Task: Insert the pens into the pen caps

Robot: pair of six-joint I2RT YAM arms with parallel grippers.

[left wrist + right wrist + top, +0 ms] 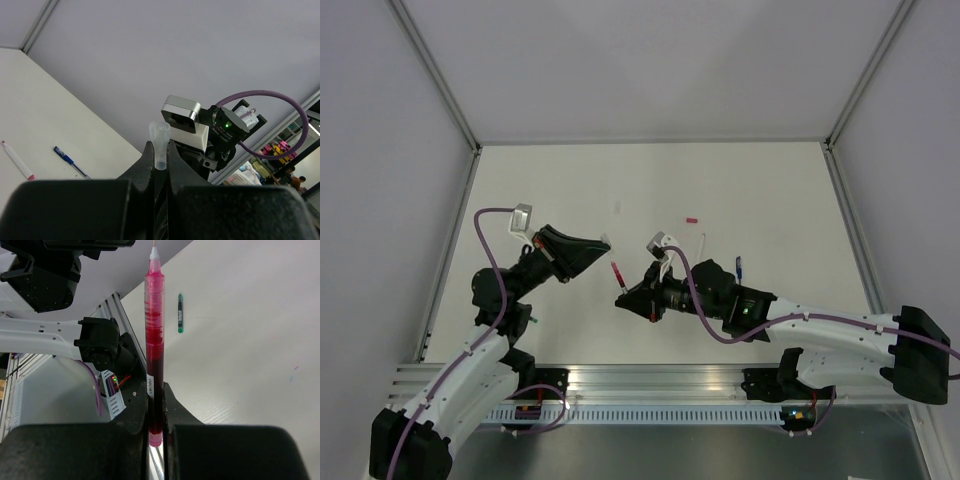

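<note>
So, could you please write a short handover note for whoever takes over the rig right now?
Left gripper: shut on a clear pen cap, open end outward.
Right gripper: shut on the red pen, tip outward.
Lying loose: red cap, blue pen, white pen, green pen.
Done: both parts picked up, not yet joined.
Left: join them, then cap the loose pens.

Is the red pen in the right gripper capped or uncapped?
Uncapped. The red pen shows a bare tip in the right gripper; the clear cap is held apart in the left gripper.
</note>
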